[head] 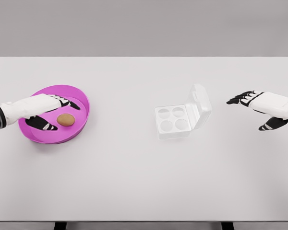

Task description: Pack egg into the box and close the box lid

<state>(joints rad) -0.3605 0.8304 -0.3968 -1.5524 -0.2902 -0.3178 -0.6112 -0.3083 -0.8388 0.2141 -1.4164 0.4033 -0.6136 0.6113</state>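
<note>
The small brown egg [66, 120] lies inside the shallow round magenta plastic bowl [81, 98], which stands near the left edge of the white desk [134, 182]; the left robot hand [50, 112] reaches over the bowl, its black-tipped fingers spread on both sides of the egg and not yet closed on it, so I judge it is preparing the grasp. The clear plastic egg box with four round cups [173, 120] sits right of the desk centre, well apart from the bowl; its lid [200, 103] stands open toward the right, which leaves the cups free for the egg. The right robot hand [259, 108] hovers near the right edge with fingers spread, holding nothing; probably it waits to close the lid.
</note>
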